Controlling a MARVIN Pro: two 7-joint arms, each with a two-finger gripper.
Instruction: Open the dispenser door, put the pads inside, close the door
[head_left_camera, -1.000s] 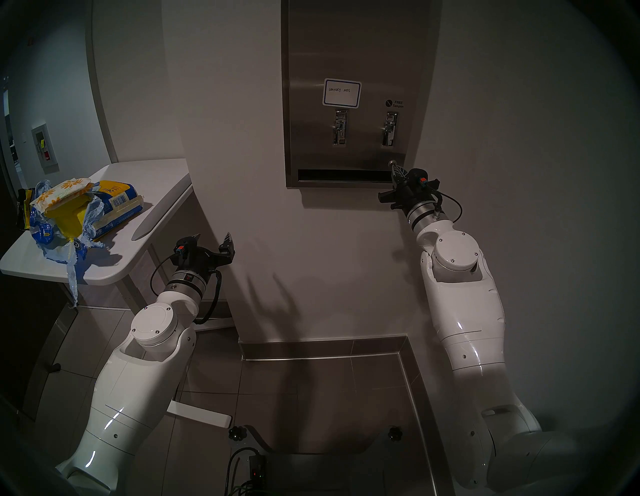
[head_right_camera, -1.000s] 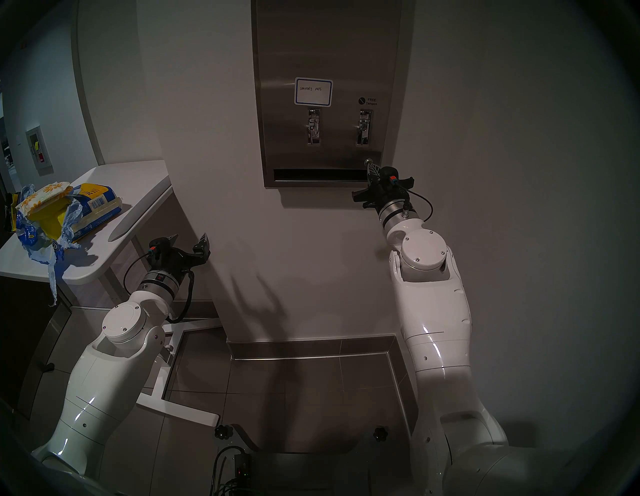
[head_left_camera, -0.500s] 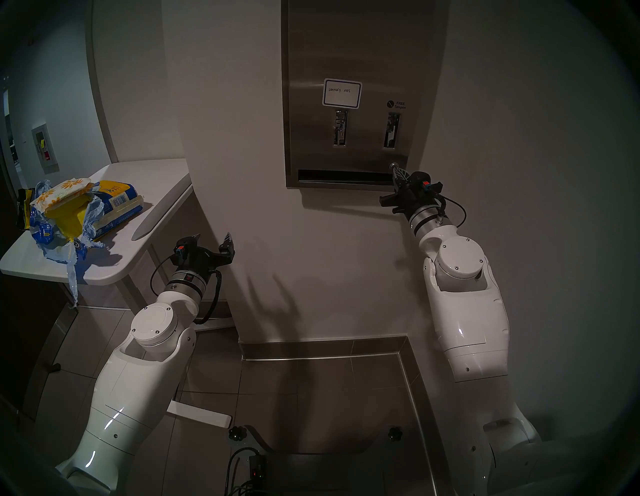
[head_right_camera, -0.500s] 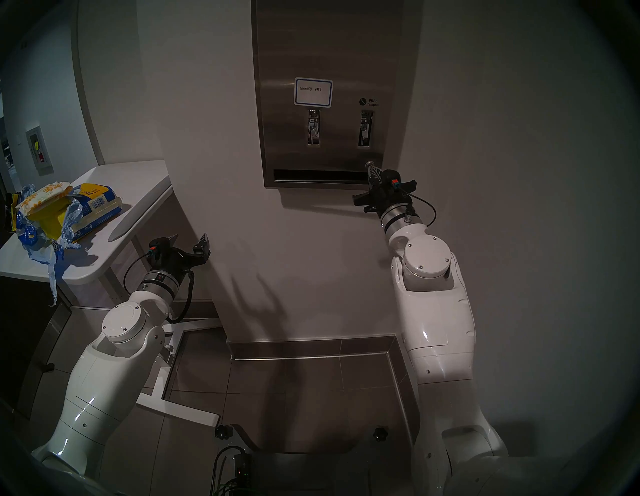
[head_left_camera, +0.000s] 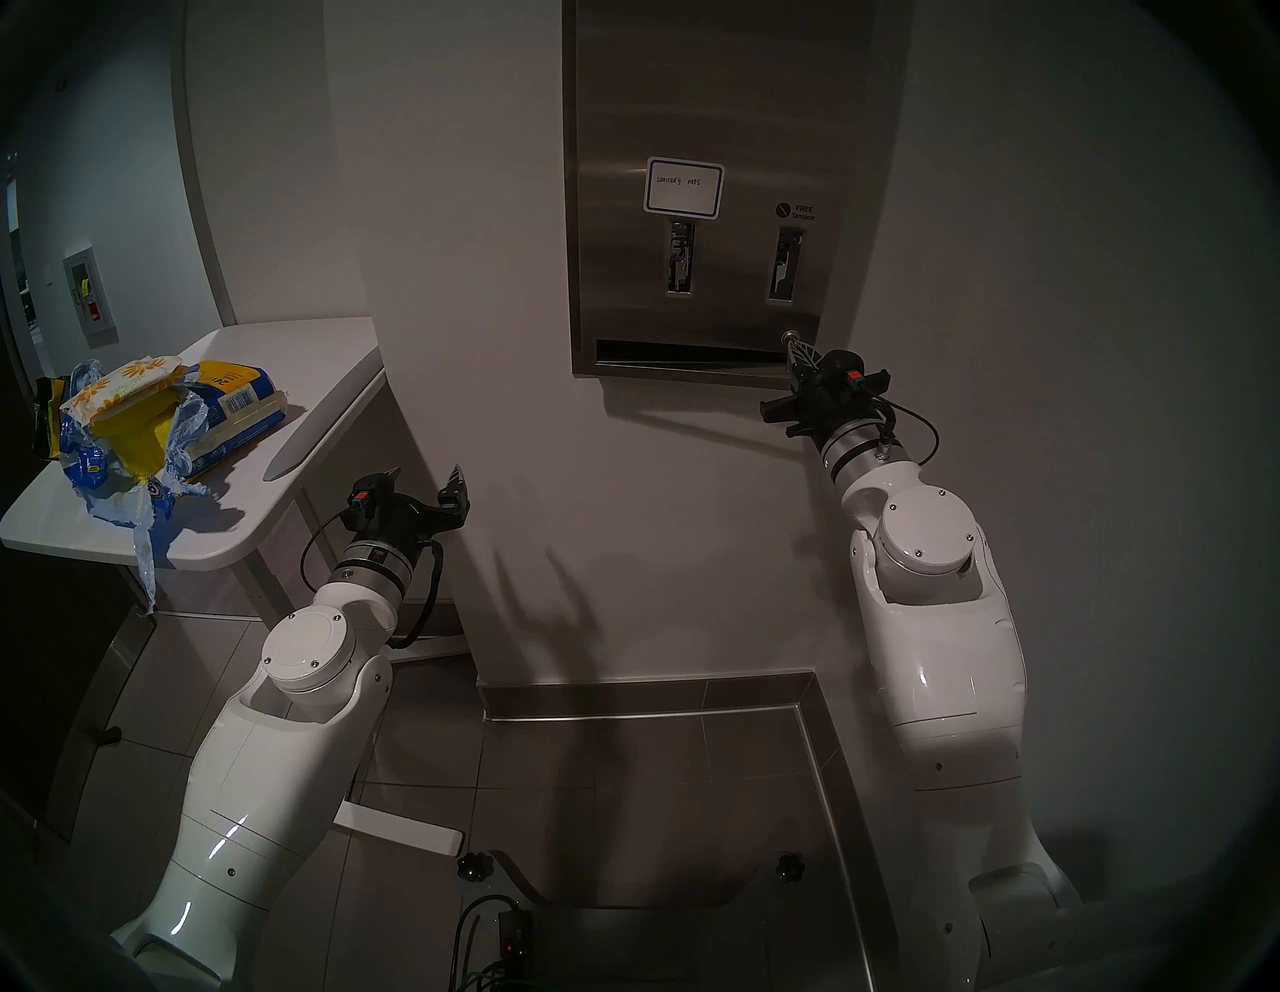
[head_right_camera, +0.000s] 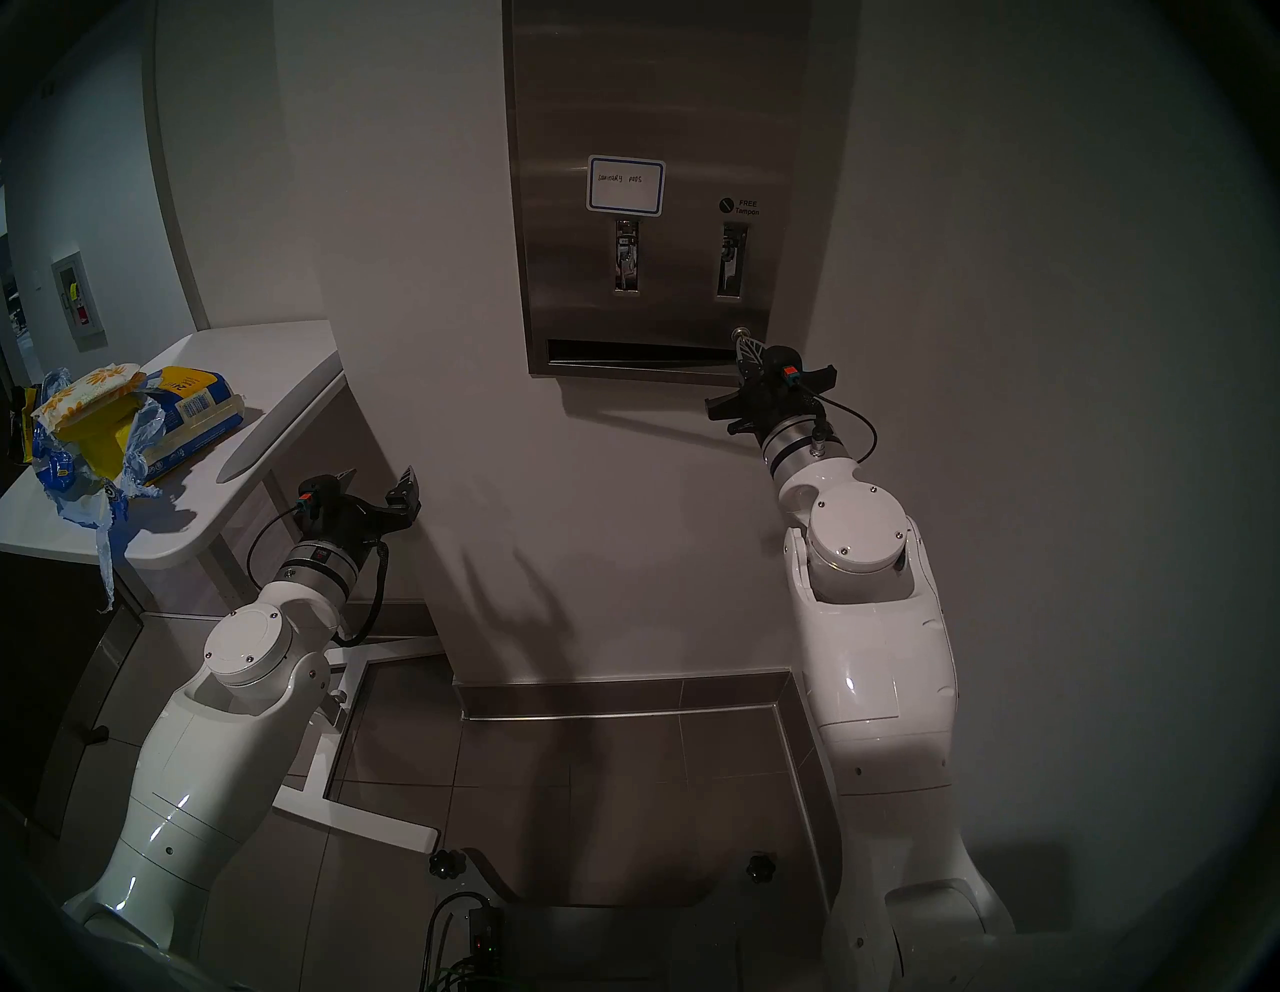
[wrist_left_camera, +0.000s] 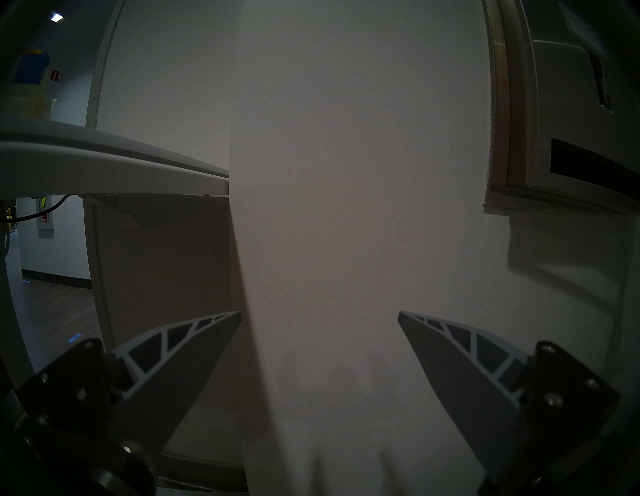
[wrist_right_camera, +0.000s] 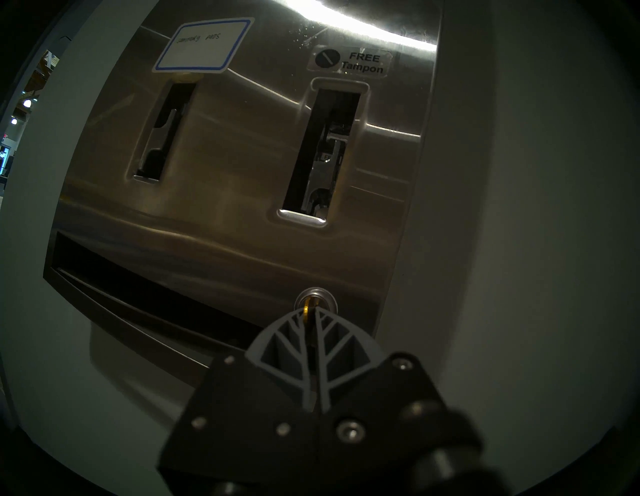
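Head views: over the last second my right gripper (head_left_camera: 796, 350), clenched on a small brass key, has drawn the tall brushed-steel dispenser door (head_left_camera: 699, 97) slightly ajar at upper centre. The opening has started. The daisy-printed white pads (head_left_camera: 121, 393) sit at far left on the white table (head_left_camera: 291, 360).

Left wrist: my left gripper (wrist_left_camera: 319, 313) hangs released, facing bare wall.

Right wrist: the key (wrist_right_camera: 307, 309) sits in the round lock between my closed jaws.
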